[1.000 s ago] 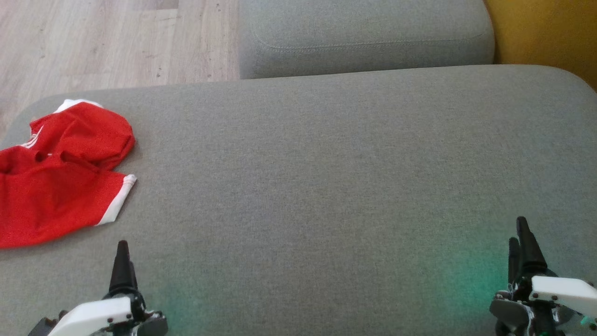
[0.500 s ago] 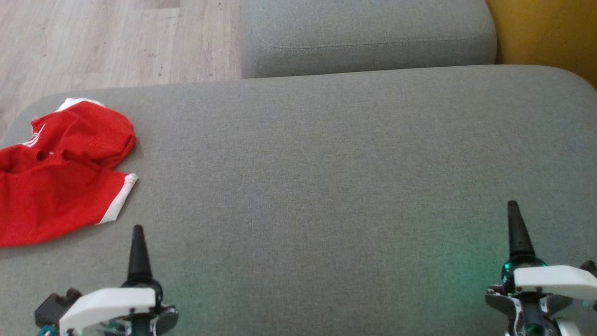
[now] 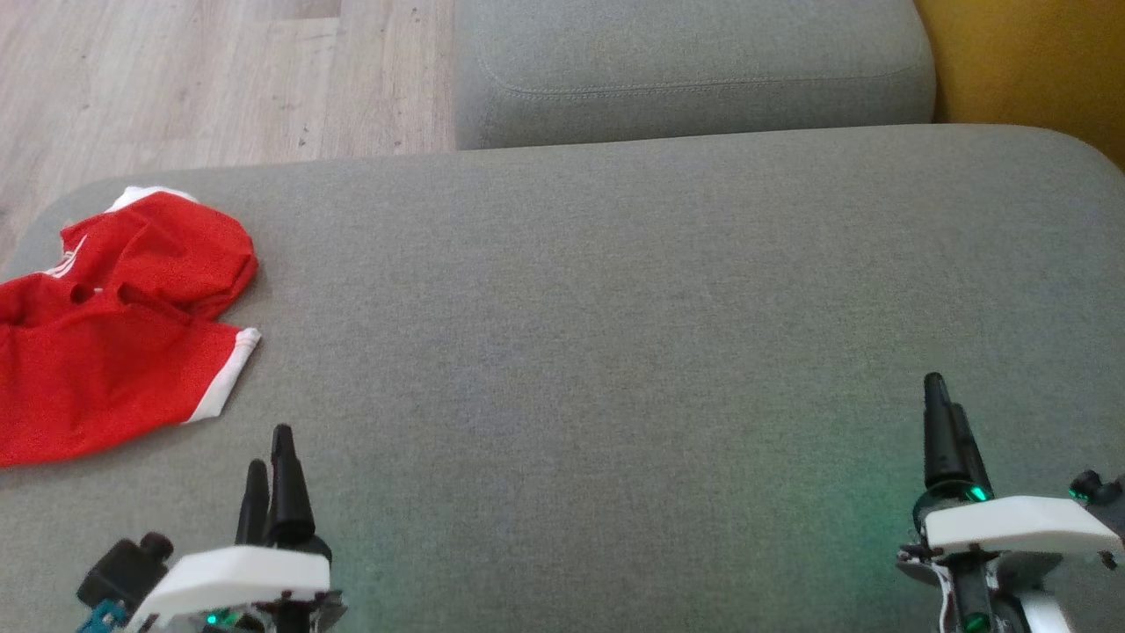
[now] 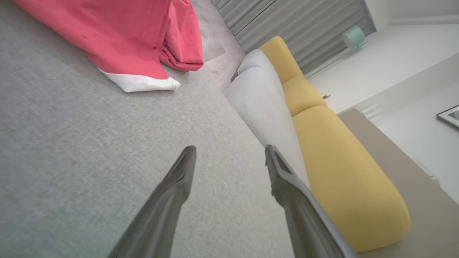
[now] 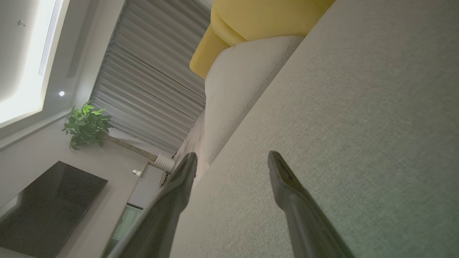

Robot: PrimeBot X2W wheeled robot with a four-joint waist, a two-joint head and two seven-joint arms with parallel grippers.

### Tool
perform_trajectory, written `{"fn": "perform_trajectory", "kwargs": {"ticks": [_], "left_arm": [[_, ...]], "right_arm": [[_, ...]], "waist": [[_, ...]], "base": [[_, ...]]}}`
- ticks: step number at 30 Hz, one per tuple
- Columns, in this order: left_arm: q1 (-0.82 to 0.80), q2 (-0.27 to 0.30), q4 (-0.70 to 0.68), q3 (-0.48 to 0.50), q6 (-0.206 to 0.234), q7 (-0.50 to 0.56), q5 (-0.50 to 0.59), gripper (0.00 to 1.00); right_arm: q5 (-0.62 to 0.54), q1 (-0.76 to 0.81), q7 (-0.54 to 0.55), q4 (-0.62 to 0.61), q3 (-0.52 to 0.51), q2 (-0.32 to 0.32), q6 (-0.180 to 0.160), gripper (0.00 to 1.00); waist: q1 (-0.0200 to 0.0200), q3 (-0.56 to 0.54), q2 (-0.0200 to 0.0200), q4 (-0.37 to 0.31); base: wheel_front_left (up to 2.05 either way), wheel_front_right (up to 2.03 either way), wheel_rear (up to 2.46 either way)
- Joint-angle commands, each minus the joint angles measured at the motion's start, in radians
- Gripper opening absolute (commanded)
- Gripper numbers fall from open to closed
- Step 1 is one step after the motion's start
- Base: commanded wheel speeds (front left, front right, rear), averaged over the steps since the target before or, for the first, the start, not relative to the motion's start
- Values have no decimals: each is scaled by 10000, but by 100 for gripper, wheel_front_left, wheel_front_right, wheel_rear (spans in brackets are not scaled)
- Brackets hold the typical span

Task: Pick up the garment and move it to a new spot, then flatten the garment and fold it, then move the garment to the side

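The garment point(image 3: 105, 343) is a red shirt with white trim, lying crumpled at the far left of the grey cushion point(image 3: 615, 308). In the left wrist view the garment point(image 4: 122, 39) lies ahead and to the upper left of the fingers. My left gripper point(image 3: 268, 457) hovers over the cushion's near edge, just below and right of the garment, apart from it. In the left wrist view that same left gripper point(image 4: 229, 156) stands open and empty. My right gripper point(image 3: 942, 413) is at the lower right over bare cushion, and the right wrist view shows the right gripper point(image 5: 232, 159) open and empty.
A second grey cushion point(image 3: 694, 70) lies beyond the far edge. Yellow upholstery point(image 3: 1028, 61) stands at the upper right. Wooden floor point(image 3: 202, 79) shows at the upper left. The left wrist view shows the yellow sofa back point(image 4: 340, 168).
Both grippers have rolled about their own axes and shifted slightly inward and forward. The garment has not moved. The camera has shifted a little.
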Motion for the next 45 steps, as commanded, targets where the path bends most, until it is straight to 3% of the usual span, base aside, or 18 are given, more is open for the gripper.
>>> {"fn": "perform_trajectory", "kwargs": {"ticks": [1, 45], "left_arm": [[-140, 45, -303, 47, 49, -153, 322, 100], [286, 82, 470, -673, 743, -1460, 5848, 100]], "right_arm": [[-358, -159, -168, -402, 193, -77, -3, 100], [-6437, -30, -1465, 254, 1418, -110, -6, 100]], "waist": [[-1, -7, 0, -4], [-1, -135, 0, 78]], "base": [[0, 0, 0], [0, 0, 0]]}}
